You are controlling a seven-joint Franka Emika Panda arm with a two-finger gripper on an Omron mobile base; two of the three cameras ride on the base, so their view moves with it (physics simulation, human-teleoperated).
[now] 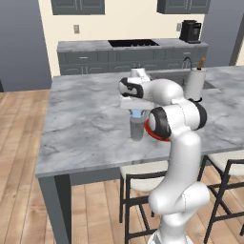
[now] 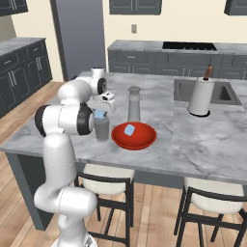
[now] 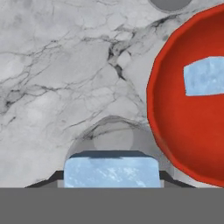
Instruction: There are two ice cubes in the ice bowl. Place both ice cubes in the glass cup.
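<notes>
Held cube: ice cube [image 3: 111,172] clamped between the gripper [image 3: 111,179] fingers.
Glass cup: glass cup [image 3: 113,139] directly beneath the cube, its mouth centred under the hand.
Ice bowl: red ice bowl [image 3: 164,127] just beside the cup, second ice cube [image 3: 204,75] inside.
Next: straight release downward, judging by alignment.

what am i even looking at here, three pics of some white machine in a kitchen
It is a white robot arm on a base that can drive, in a rendered kitchen. Two pictures come from cameras behind it, left and right; the third looks along its hand. On the marble counter stand a red ice bowl with one ice cube in it, a grey glass cup, a taller clear vessel and a paper-towel roll. The fingers are shut on the other ice cube, right above the cup.
</notes>
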